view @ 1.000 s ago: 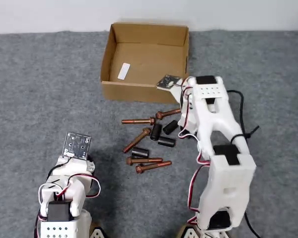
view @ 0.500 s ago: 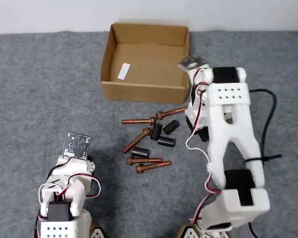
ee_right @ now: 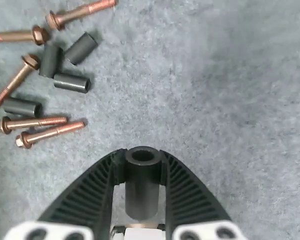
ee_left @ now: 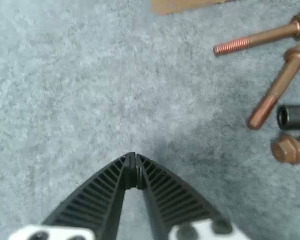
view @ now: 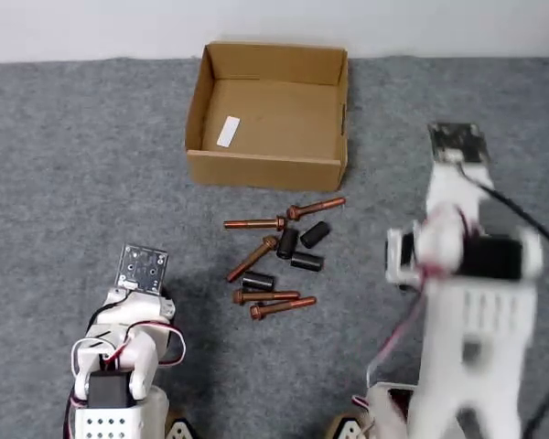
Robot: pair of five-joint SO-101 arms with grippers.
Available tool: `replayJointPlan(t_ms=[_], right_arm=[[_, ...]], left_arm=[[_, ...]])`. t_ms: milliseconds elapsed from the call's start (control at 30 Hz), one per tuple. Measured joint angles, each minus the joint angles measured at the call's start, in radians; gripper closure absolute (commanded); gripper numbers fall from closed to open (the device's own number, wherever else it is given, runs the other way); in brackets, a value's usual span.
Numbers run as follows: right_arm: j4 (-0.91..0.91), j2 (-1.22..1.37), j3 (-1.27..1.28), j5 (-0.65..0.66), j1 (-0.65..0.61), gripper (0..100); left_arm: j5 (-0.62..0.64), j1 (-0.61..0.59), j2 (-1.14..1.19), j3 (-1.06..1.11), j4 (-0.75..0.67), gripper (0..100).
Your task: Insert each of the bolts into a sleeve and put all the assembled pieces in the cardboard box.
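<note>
While the cardboard box (view: 265,171) sits at twelve o'clock on the table, I see my right gripper (ee_right: 141,161) clamped on one sleeve (ee_right: 141,195), three o'clock from the loose bolts (view: 267,295) and spare sleeves (view: 306,262). My left gripper (ee_left: 135,171) is pressed together.

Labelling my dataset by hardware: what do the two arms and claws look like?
The left arm and right arm are white shells with black motors and red, white and black cables, a small circuit board at each wrist. The left claw and right claw have black ribbed tapering fingers.
</note>
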Motion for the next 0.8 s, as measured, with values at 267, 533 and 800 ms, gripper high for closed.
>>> replayJointPlan(t_ms=[267, 533, 800], right_arm=[[-0.005, -0.436, 0.287, -0.181, 0.008, 99.1], [-0.011, -0.46, 0.331, -0.19, 0.089, 99.1], [-0.011, -0.473, 0.331, -0.19, 0.097, 99.1]], left_arm=[[0.0, -0.011, 0.0, 0.0, 0.021, 99], [0.0, -0.037, 0.0, -0.066, 0.021, 99], [0.0, -0.037, 0.127, -0.272, 0.064, 99]])
